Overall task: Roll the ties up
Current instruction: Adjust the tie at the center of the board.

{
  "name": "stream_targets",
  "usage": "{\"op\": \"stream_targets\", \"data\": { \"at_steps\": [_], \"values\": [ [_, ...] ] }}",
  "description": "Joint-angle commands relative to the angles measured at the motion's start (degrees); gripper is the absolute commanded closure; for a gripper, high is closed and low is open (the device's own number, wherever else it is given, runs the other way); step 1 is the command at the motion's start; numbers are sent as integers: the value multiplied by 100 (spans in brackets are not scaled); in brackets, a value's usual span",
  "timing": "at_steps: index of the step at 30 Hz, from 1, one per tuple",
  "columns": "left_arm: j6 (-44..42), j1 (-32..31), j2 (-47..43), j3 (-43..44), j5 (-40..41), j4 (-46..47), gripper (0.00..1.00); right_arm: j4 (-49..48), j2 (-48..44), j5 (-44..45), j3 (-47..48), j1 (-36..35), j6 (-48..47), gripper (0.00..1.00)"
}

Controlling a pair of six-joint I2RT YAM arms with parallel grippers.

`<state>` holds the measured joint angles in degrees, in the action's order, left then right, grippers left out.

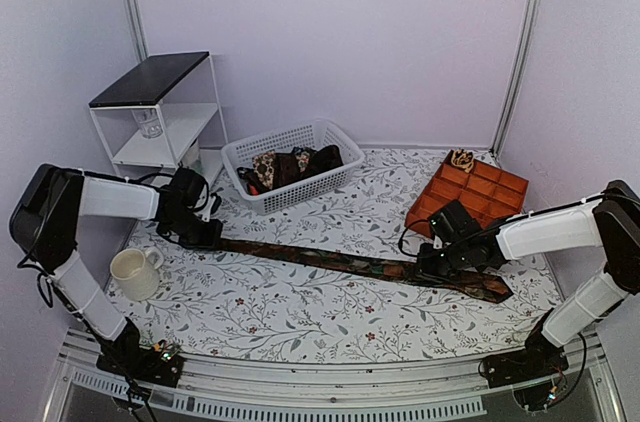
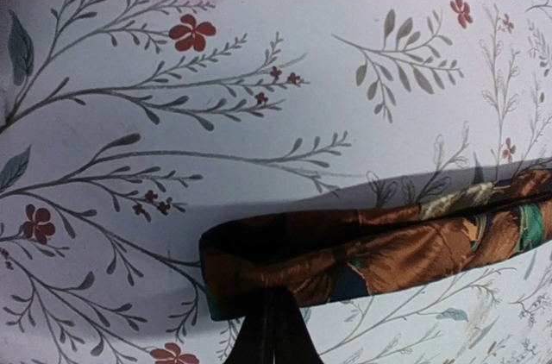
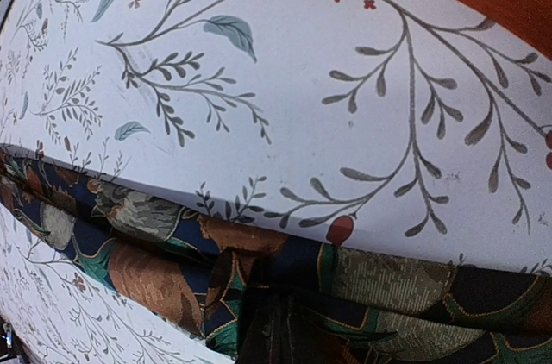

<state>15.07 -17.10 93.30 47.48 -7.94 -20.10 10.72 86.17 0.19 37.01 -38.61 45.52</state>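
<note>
L gripper [image 1: 211, 238] pinches narrow end of the stretched tie [image 1: 340, 262] at 9 o'clock. R gripper [image 1: 429, 268] clamps it near wide end, 3 o'clock.

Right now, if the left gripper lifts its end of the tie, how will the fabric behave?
Probably floppy: the tie lies limp on the table and doubles over at its end. Its sheen suggests a slippery weave that might slide in the left gripper. Likely light, so the rest would trail along.
</note>
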Motion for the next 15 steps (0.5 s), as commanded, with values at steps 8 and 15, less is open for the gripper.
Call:
{"op": "stream_targets", "data": {
  "at_steps": [8, 15],
  "values": [
    [60, 1, 96, 267, 435, -9, 99, 399, -47, 226, -73, -6, -261, 100],
    [289, 46, -608, 69, 412, -89, 90, 636, -465, 128, 187, -6, -267, 100]
  ]
}}
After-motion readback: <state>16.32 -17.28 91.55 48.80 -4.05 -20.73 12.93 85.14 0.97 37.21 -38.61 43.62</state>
